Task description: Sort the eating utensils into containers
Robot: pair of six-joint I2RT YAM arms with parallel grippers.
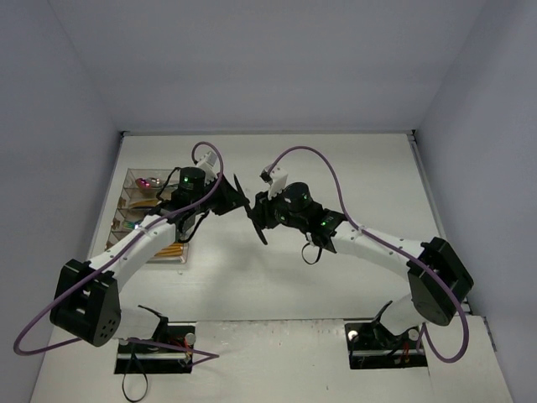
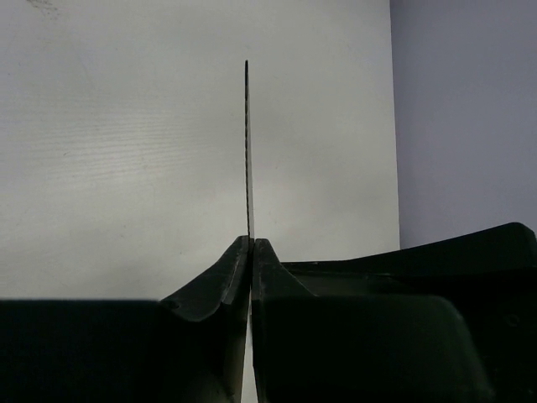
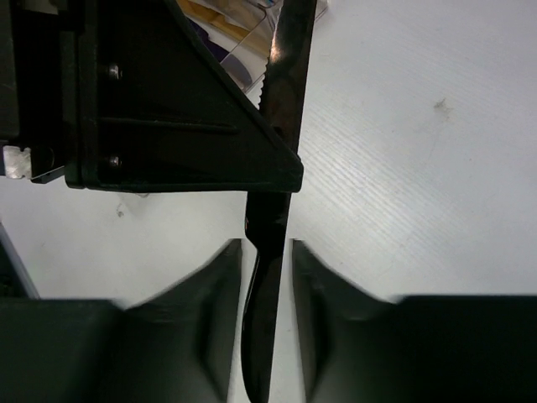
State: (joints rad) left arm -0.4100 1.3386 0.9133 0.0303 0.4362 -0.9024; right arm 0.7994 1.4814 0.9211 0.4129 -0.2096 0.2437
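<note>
Holding the black knife [image 2: 248, 151] clamped in my left gripper [image 2: 252, 246] at mid-desk; my right gripper [image 3: 267, 259], fingers apart, straddles its handle; tray [image 1: 128, 186] at left edge.

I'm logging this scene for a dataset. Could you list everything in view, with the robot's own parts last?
black serrated metal knife: one, black, held in the air over the middle of the table, between the two grippers.
clear plastic compartment tray: one, transparent, far-left part of the table, partly under the left arm.
utensils in the tray: several, gold and iridescent pink visible; exact count hidden by the arm.
white table: one, white, under everything.
left gripper: one, black, shut on the knife.
right gripper: one, black, open, fingers either side of the knife's handle end.
</note>
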